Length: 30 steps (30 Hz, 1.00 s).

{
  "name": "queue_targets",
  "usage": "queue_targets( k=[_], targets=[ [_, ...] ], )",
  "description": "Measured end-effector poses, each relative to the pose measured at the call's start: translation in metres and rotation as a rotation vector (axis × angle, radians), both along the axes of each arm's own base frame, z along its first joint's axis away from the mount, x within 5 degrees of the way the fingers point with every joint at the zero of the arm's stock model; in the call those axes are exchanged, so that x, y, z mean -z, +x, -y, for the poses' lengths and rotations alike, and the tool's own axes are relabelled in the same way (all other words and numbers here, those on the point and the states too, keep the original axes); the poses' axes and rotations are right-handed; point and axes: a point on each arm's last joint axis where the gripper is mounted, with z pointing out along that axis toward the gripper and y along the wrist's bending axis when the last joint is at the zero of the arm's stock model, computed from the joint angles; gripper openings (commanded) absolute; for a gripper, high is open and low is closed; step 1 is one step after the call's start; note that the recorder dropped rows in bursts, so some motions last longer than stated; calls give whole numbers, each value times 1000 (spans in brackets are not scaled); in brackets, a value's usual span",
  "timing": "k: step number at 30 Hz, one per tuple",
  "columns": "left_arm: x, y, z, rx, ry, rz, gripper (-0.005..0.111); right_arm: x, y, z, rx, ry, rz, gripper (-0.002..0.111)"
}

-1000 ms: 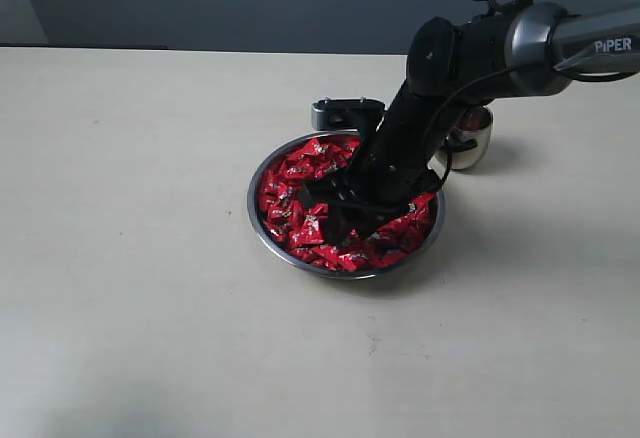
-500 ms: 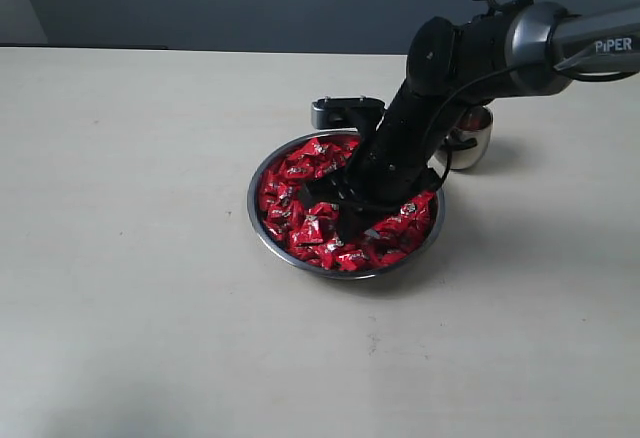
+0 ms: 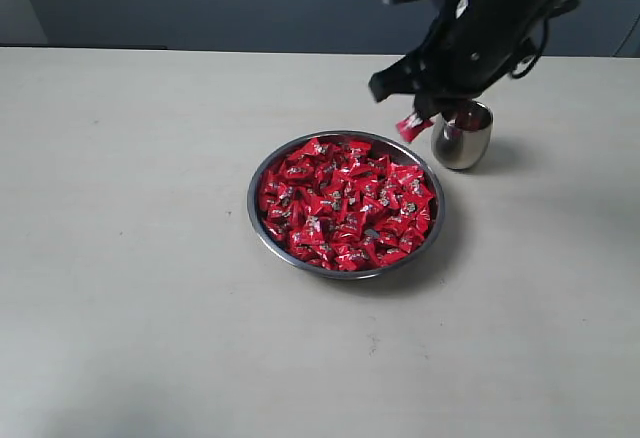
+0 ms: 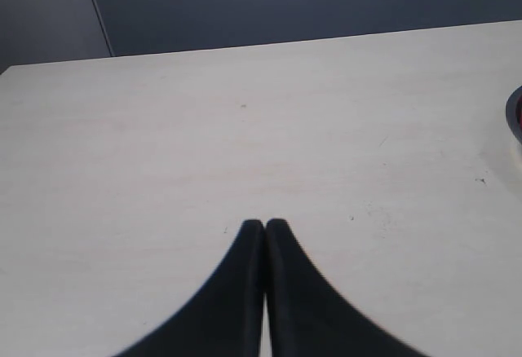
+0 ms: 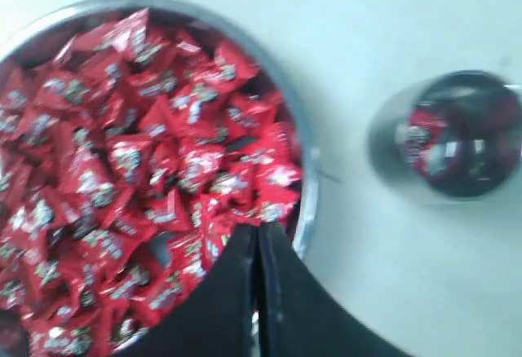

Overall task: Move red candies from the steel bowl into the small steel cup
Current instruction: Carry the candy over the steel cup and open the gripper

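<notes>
Right gripper (image 3: 417,110), jaws pinched shut on one red candy (image 3: 410,127) by its crinkly wrapper, probably light and slippery, hovers just beside the small steel cup (image 3: 462,138), with the steel bowl (image 3: 251,201) lower alongside.

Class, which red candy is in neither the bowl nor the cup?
The candy pinched by the right end effector, midair beside the cup; all others lie in vessels.
</notes>
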Motion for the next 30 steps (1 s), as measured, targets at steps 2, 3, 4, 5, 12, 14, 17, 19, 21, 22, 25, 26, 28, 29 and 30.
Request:
queue_targets(
  k=[2,3,4,5,12,14,17,19,21,22,25,26,28,29,30],
  targets=[
    [0,0,0,0,0,0,0,-11,16,21,67,5,33,-1],
    [0,0,0,0,0,0,0,-17,23,29,95,14,53,-1],
    [0,0,0,0,0,0,0,-24,32,41,133,23,74,-1],
    [0,0,0,0,0,0,0,-31,38,48,155,30,95,-1],
    [0,0,0,0,0,0,0,-27,76,64,222,22,97,-1],
    [0,0,0,0,0,0,0,-13,83,62,221,5,66,-1],
    [0,0,0,0,0,0,0,12,89,60,218,-28,11,-1],
    [0,0,0,0,0,0,0,21,91,60,216,-44,-10,-1],
    [0,0,0,0,0,0,0,27,92,60,216,-50,-22,-1],
    [0,0,0,0,0,0,0,28,93,60,216,-51,-24,-1],
    [0,0,0,0,0,0,0,30,94,60,213,-60,-23,-1],
    [0,0,0,0,0,0,0,31,94,60,213,-60,-23,-1],
    [0,0,0,0,0,0,0,34,95,59,213,-61,-25,-1],
    [0,0,0,0,0,0,0,35,96,59,213,-60,-22,1],
    [0,0,0,0,0,0,0,36,96,59,211,-65,-19,4]
  ],
)
